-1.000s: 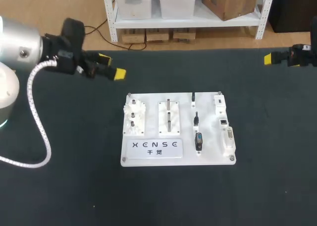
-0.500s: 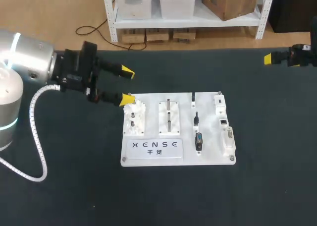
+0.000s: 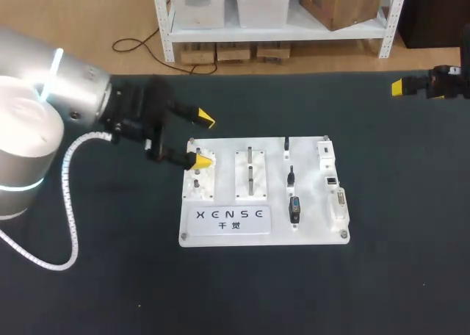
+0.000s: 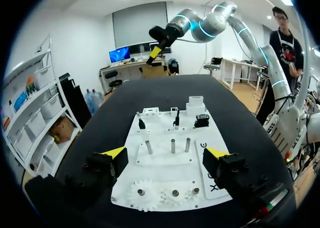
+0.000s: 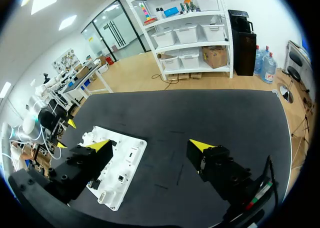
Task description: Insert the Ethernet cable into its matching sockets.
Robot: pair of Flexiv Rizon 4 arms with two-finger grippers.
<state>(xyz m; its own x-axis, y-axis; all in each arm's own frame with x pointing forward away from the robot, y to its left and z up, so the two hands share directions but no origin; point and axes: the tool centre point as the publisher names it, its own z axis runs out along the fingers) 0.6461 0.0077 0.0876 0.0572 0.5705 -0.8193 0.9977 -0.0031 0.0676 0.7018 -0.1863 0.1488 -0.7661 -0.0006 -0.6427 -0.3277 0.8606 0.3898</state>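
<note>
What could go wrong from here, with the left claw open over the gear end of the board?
1. The left claw has one yellow tip close above the white gears; dropping lower could strike them or shove the board.
2. The sockets sit along the board's right edge, with upright pegs between; a low sweep across might snag those.
3. Both it and the right claw are empty; I see no loose cable.

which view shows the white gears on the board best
Left wrist view: the white gears lie close and unobstructed between the open left claw fingers. In the head view the claw partly covers them. In the right wrist view they are too small to tell.
</note>
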